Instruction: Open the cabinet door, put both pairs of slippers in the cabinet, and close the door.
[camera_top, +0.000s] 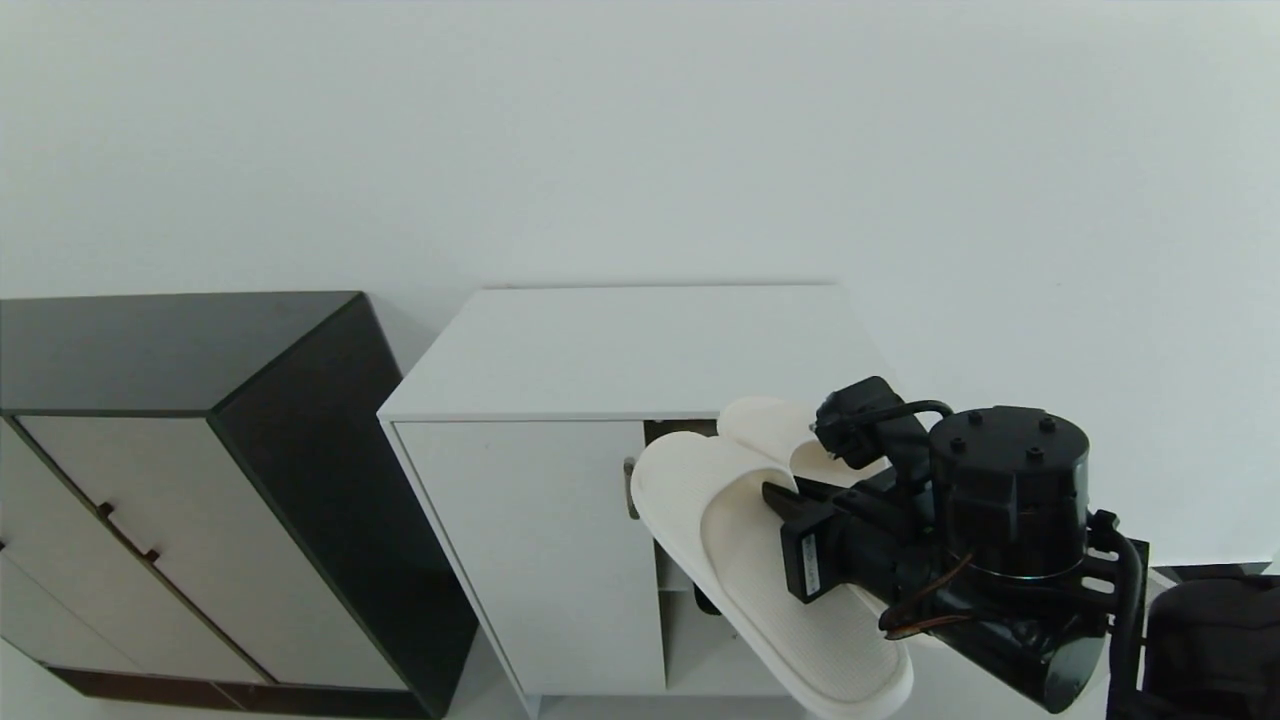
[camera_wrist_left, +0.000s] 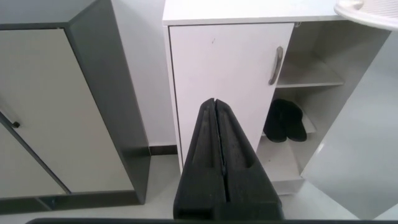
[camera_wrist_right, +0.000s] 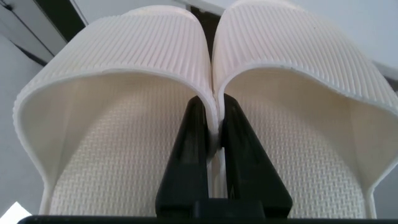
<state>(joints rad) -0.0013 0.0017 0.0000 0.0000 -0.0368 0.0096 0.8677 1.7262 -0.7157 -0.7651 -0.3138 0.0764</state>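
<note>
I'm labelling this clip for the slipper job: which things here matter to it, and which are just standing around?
Part of the job: white cabinet, its right side open; white slippers held in the right gripper; black slippers on a shelf inside it.
Just standing by: dark cabinet beside it, on the robot's left.

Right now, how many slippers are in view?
4. Two white slippers are pinched together in the right gripper, before the open side of the cabinet; two black slippers sit on a shelf inside. The shut door may hide more.
</note>
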